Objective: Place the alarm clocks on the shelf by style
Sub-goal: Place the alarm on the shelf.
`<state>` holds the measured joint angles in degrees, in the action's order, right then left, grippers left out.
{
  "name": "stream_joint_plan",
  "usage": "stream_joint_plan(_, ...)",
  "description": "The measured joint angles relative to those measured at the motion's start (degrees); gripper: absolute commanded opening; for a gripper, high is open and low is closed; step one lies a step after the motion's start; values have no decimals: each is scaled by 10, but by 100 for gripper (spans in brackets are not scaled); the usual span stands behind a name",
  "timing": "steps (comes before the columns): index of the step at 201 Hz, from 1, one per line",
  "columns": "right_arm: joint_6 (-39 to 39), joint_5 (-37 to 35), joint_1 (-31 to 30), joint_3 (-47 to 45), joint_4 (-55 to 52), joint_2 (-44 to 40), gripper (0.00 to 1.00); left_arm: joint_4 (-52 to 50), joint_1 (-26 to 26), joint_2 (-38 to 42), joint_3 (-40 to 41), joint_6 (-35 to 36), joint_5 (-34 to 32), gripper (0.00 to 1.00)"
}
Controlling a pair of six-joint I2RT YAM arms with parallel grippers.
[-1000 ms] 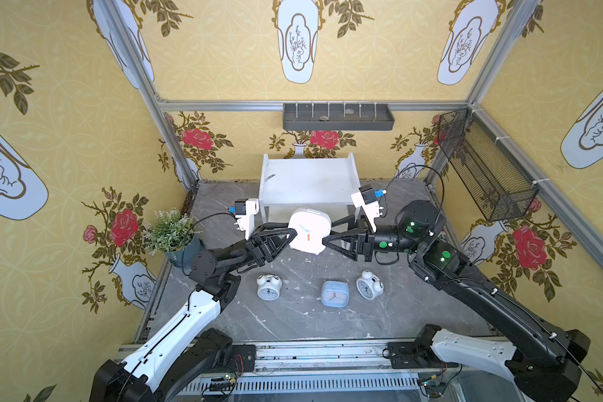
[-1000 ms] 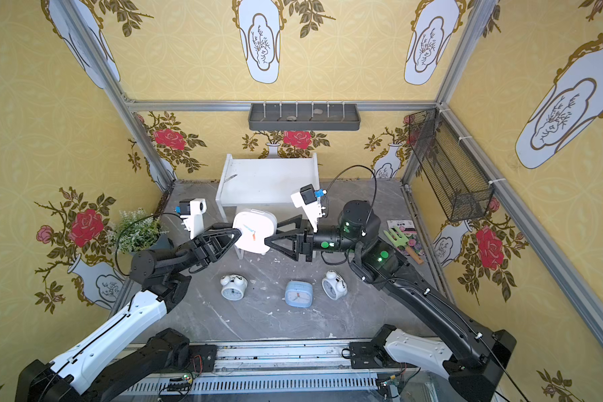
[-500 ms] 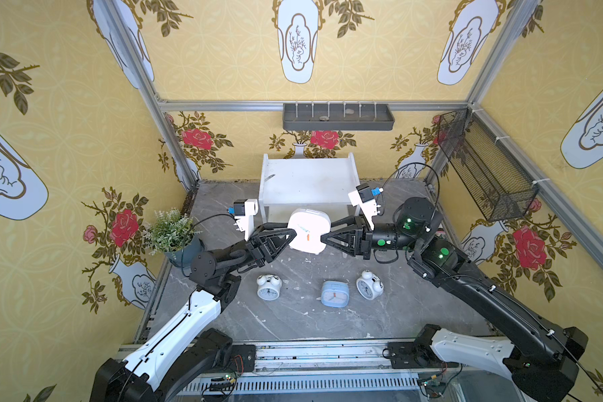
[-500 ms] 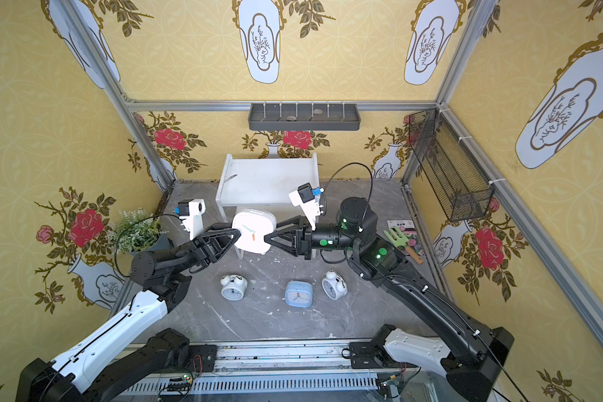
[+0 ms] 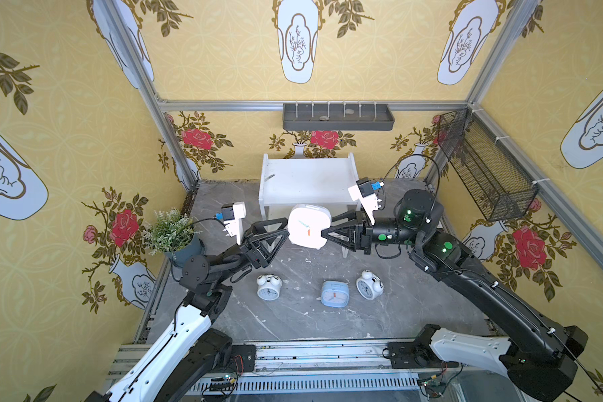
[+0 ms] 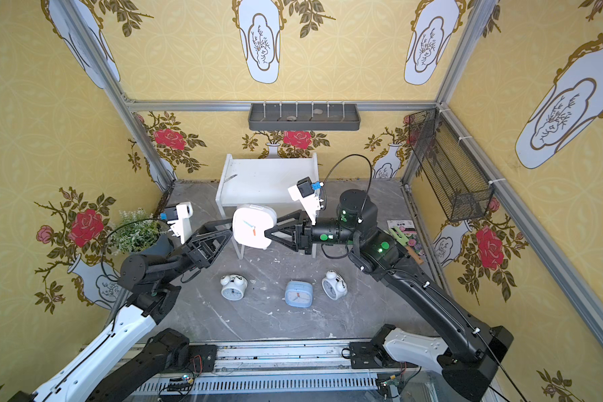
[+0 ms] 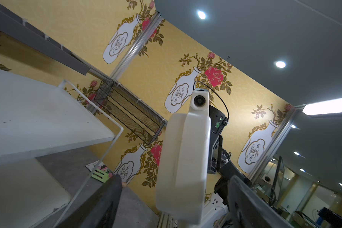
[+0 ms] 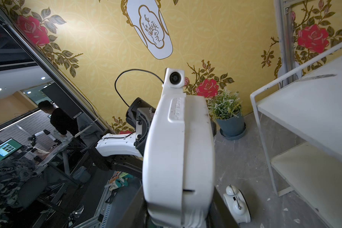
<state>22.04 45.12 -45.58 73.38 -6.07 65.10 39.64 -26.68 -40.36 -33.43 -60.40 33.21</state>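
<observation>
While the right gripper clenches the white square clock by its edge in mid-air, the left gripper faces it from the opposite side with its jaws spread wide. The left wrist view shows a clear gap on either side of the clock, so nothing is pinched there. The clock hangs right between the two sets of jaws, its face turned up to the top cameras and an orange hand showing. Just beyond the jaws stands the shelf. Below them, on the tabletop, lie the others: a twin-bell clock beneath the left jaws, the light blue clock beneath the right ones, and a second twin-bell clock just beside it.
</observation>
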Motion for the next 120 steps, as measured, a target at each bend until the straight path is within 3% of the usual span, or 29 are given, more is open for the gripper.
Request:
stream_joint_plan(34,-67,6,25,102,-63,75,33,-193,0,101,14,49,-162,92)
stream_joint_plan(62,-144,-18,33,216,-129,172,32,-373,0,113,-9,54,-273,90)
stream_joint_plan(91,-212,-25,52,324,-198,260,32,-490,2,126,-15,53,-330,90)
stream_joint_plan(120,-262,-14,76,416,-234,327,33,-536,4,146,-15,54,-351,90)
